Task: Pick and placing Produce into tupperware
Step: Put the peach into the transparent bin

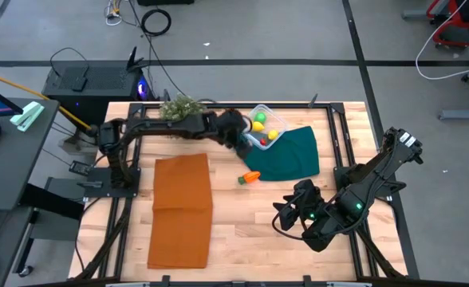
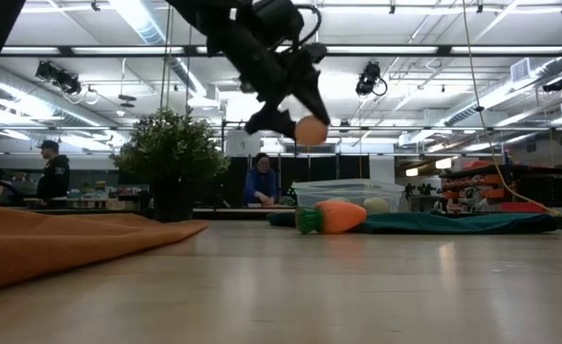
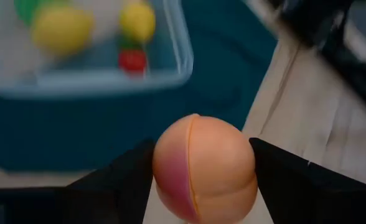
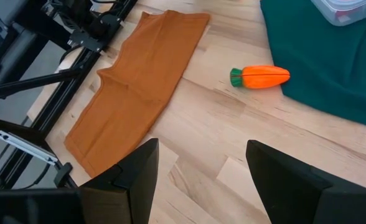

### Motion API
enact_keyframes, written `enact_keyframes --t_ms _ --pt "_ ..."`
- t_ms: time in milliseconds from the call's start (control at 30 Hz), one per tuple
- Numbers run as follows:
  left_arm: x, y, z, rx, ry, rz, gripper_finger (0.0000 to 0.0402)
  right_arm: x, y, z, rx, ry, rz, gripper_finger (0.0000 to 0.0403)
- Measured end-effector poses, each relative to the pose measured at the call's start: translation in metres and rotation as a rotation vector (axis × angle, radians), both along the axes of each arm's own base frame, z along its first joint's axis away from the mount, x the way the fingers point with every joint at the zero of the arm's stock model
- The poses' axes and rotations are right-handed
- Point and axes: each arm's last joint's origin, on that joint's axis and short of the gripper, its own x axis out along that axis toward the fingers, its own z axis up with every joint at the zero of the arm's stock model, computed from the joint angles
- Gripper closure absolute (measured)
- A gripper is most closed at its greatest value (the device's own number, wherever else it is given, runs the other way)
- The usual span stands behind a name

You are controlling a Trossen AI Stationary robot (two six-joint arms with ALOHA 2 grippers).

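My left gripper [image 1: 241, 139] is shut on a pale peach ball [image 3: 205, 167] and holds it high above the table [image 2: 310, 131], just left of the clear tupperware [image 1: 266, 127]. The tupperware stands on a dark green cloth [image 1: 292, 155] and holds two yellow lemons [image 3: 61, 28], a green ball [image 3: 28, 7] and a red strawberry [image 3: 132, 60]. An orange carrot with a green top [image 1: 250, 177] lies on the wood at the cloth's edge; it also shows in the right wrist view [image 4: 261, 77]. My right gripper [image 4: 198, 186] is open and empty over the table's near right part [image 1: 286, 215]. My left gripper pinches the peach ball's two opposite sides [image 3: 164, 168] between its two fingers [image 3: 124, 177]. The ball's seam runs between the fingers. In the low view the fingers slant down from above, and the ball [image 2: 312, 132] sits at their free ends, lifted clear of the table.
An orange cloth [image 1: 183, 209] lies flat on the table's left half. A bushy potted plant [image 1: 180, 107] stands at the far edge beside my left arm. Bare wood [image 1: 250, 231] lies between the orange cloth and my right arm. People show in the room beyond [image 2: 259, 182].
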Motion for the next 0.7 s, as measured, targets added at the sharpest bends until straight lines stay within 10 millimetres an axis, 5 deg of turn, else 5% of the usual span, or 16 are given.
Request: enact_keyframes --t_ms 300,533,700 --pt "0.000 0.047 0.040 0.130 -0.135 0.083 0.0149 0.000 0.000 0.000 0.000 0.000 0.000 0.0194" --pt "0.001 0.068 0.048 0.166 -0.247 0.126 0.0156 0.000 0.000 0.000 0.000 0.000 0.001 0.0194" --pt "0.013 0.071 0.032 0.167 -0.269 0.094 0.0151 0.000 0.000 0.000 -0.001 0.000 0.001 0.0194"
